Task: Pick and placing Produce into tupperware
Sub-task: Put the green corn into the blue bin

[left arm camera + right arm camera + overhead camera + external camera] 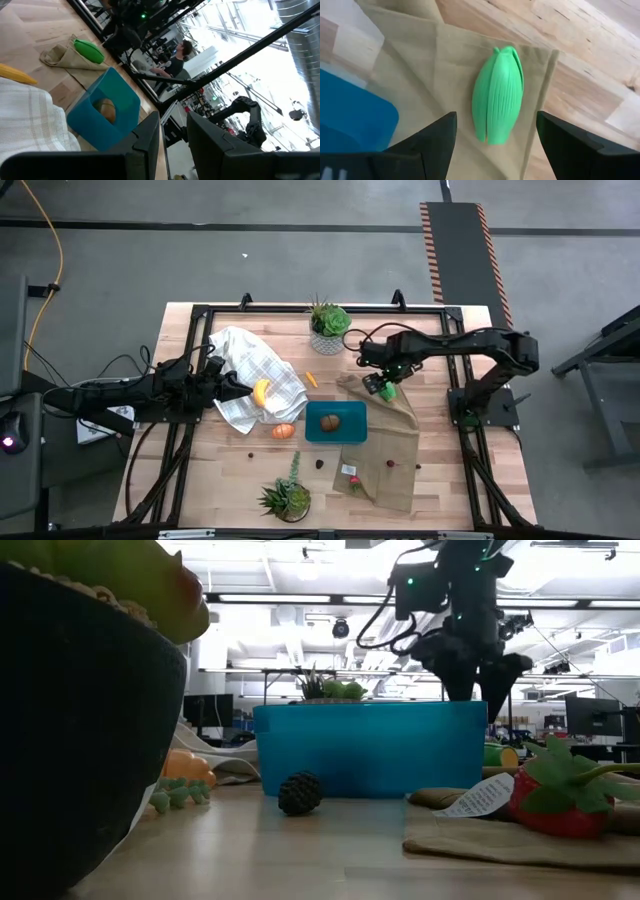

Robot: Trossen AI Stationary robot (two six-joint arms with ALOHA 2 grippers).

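The tupperware [336, 422], a teal container, sits near the middle of the worktop [450, 480] with a brown round piece [330, 421] inside it; its right edge overlaps the tan cloth [385, 455]. A bright green piece [498, 101] lies on that cloth's far corner, just beyond the container, with bare wood past the cloth's edge. The right gripper [385, 386] hovers directly above this piece, fingers [432, 145] spread wide on either side without touching it. Left of the container lie an orange piece [283, 431] and, farther back, a smaller orange piece [311, 379]. A yellow banana [261, 392] rests on the white checked cloth [255, 375] toward the left edge, beside the left gripper [238, 387], fingers parted and empty. Potted plants stand at the far edge [328, 326] and the near edge [286, 498]. A strawberry [560, 802] lies on the tan cloth's near part.
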